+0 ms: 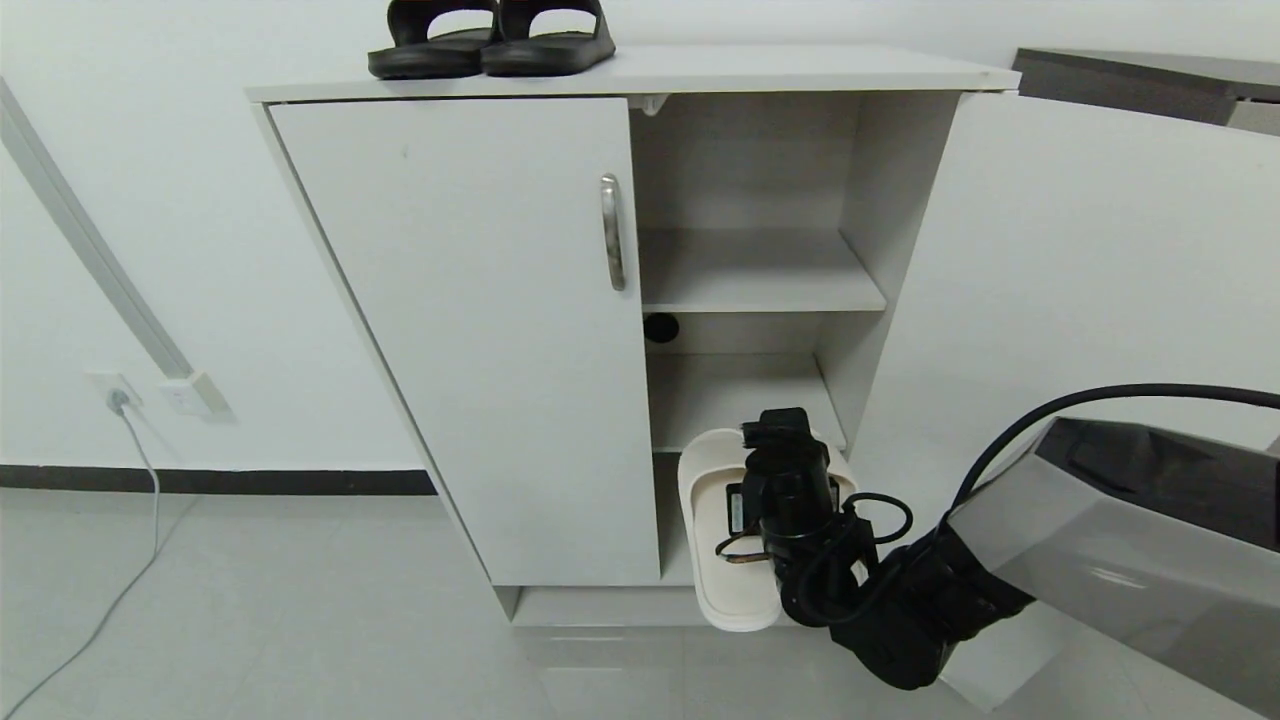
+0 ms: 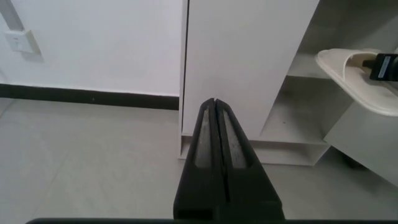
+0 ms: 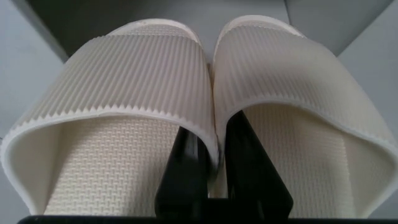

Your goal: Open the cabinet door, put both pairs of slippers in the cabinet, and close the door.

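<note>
A cream pair of slippers [image 1: 715, 540] hangs at the mouth of the cabinet [image 1: 700, 70], toes pointed into the lowest compartment and heels jutting out past the base, gripped by the right gripper [image 1: 775, 430]. The right wrist view shows why the two travel as one. The fingers [image 3: 186, 162] pass under the ribbed straps and pinch the two adjoining strap edges between them, so a single grasp carries both shoes side by side. Whether the soles already touch the compartment floor cannot be told from here. Just above the pair is the lower shelf [image 1: 735, 400], with the upper shelf [image 1: 755, 270] above that, both bare. The toe-first approach suits sliding the pair in under the lower shelf. The right door [image 1: 1050, 250] stands swung wide, giving the arm room. The left door [image 1: 470, 330] is closed, its metal handle [image 1: 612, 232] near the centre edge. A black pair of slippers [image 1: 492, 40] sits on the cabinet's top, well apart from the work below and apparently next in line, which puts the task at roughly its midpoint. The left gripper [image 2: 215, 106], fingers pressed together on nothing, hangs low over the tiled floor [image 1: 250, 620] facing the closed door, out of the loaded arm's path.
</note>
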